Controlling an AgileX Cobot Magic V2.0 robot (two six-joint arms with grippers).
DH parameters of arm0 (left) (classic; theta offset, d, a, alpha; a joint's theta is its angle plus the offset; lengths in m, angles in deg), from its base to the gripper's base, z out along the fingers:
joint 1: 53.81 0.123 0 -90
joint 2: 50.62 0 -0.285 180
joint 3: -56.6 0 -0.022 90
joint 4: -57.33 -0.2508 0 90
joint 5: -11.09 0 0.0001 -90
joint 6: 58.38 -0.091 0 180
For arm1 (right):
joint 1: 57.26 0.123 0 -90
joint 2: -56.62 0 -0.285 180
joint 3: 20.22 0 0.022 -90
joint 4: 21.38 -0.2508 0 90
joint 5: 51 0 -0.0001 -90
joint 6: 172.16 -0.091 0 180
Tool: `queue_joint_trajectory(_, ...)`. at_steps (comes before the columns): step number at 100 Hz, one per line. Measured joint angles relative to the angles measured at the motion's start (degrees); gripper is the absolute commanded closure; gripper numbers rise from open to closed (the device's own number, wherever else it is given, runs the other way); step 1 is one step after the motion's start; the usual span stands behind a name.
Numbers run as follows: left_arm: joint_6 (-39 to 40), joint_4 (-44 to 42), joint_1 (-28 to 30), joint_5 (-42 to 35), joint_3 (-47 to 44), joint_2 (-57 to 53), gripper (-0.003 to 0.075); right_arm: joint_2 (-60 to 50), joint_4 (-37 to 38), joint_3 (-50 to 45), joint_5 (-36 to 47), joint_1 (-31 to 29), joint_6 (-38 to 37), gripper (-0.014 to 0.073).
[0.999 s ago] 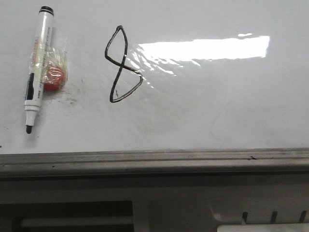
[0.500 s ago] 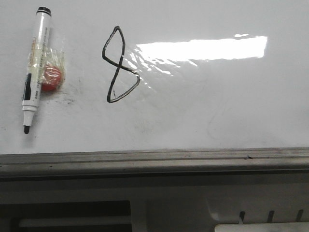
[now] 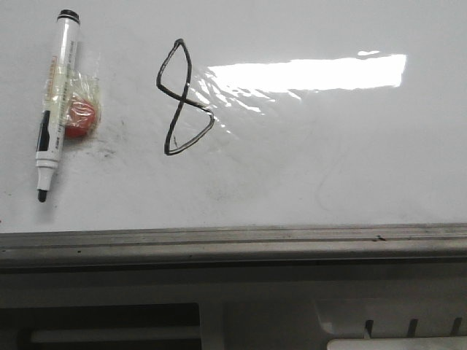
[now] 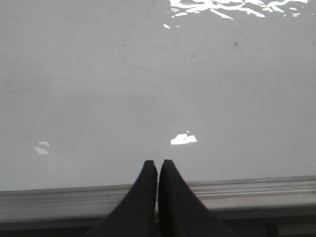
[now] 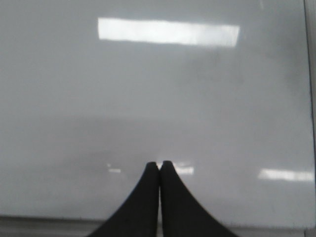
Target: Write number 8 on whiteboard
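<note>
Standing finished: the thin black hand-drawn number 8 (image 3: pixel 184 98), narrow loop above, wider pointed loop below, both loops closed, on the large glossy white whiteboard (image 3: pixel 328 168).
Beside the figure: a white marker with black cap end and bare black tip (image 3: pixel 55 102) lies to the left of the 8, near but apart, touching a small red round object in clear wrapping (image 3: pixel 79 117) that sits between marker and 8.
Below the figure: the board's grey metal rail (image 3: pixel 233 240), well apart from the 8.
Left gripper (image 4: pixel 157 165): closed, black fingers pressed together, empty, over the rail.
Right gripper (image 5: pixel 159 165): closed likewise, holding nothing.
Step in hand: writing appears complete, marker laid down.
Next move: likely none beyond keeping both arms off the ink.
</note>
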Motion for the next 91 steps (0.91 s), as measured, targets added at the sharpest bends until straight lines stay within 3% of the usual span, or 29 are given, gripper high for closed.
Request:
queue_joint_trajectory(18,0.0,0.0,0.0,0.0,0.0,0.0,0.0741,-4.62,-0.22,0.0,-11.24,0.0,0.32,0.0657)
queue_joint_trajectory(91,0.0,0.0,0.0,0.0,0.0,0.0,0.0741,-4.87,-0.22,0.0,-11.47,0.0,0.46,0.0657)
